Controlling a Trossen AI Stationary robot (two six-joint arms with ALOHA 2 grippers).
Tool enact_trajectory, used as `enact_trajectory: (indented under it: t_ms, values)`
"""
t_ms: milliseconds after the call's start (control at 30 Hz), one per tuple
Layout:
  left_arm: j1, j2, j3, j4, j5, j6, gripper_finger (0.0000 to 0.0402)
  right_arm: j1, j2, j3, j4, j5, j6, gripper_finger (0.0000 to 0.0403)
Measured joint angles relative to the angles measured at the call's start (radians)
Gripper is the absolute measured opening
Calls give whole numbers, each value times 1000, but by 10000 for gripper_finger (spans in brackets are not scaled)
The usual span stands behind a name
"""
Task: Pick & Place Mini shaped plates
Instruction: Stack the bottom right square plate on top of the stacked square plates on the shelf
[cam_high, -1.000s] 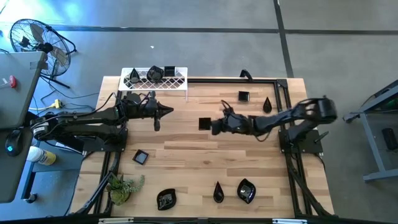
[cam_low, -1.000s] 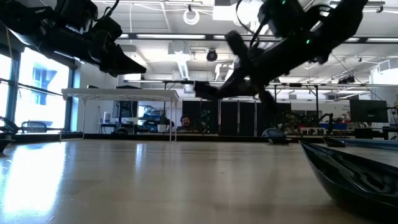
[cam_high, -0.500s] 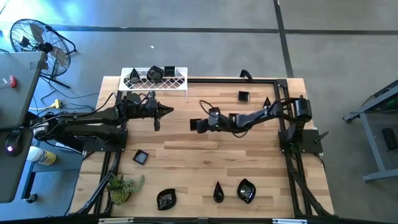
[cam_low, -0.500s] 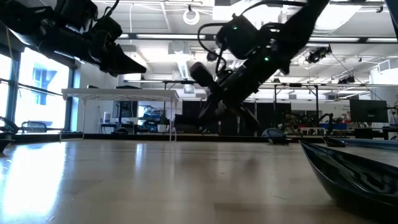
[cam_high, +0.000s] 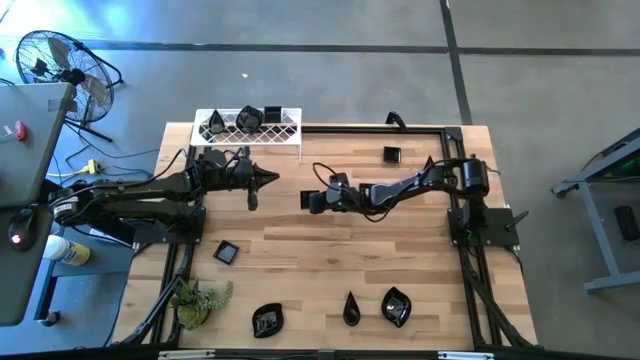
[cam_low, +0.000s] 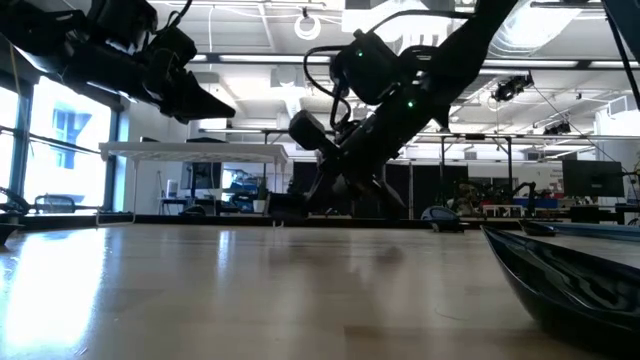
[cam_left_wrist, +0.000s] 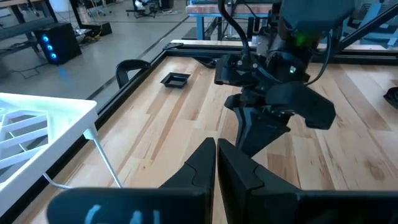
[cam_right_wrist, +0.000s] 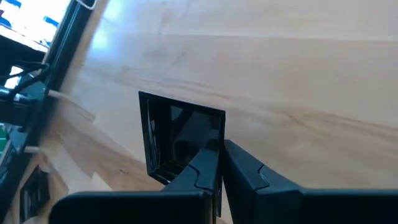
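Your right gripper (cam_high: 308, 200) is hanging over the middle of the counter (cam_high: 400, 260), its jaws pinched onto the rim of a square black plate (cam_right_wrist: 180, 134); in the right wrist view the plate is sticking out just ahead of the fingertips, tilted above the wood. Your left gripper (cam_high: 270, 178) is waiting well apart from it, jaws closed on nothing, with the white rack (cam_high: 250, 127) off to its left side. That rack is holding a few more black plates. Another square plate (cam_high: 391, 154) is lying behind the right arm near the counter's far edge. The remaining plates, a square one (cam_high: 227, 252) and three shaped ones (cam_high: 350, 308), are sitting well away from both jaws, along the near side.
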Motion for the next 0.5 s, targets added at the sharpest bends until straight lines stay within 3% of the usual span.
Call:
enact_trajectory:
  t_ms: [500]
  values:
    - [0,0,0,-1,4,-3,14,-2,1,0,9,23,-17,12]
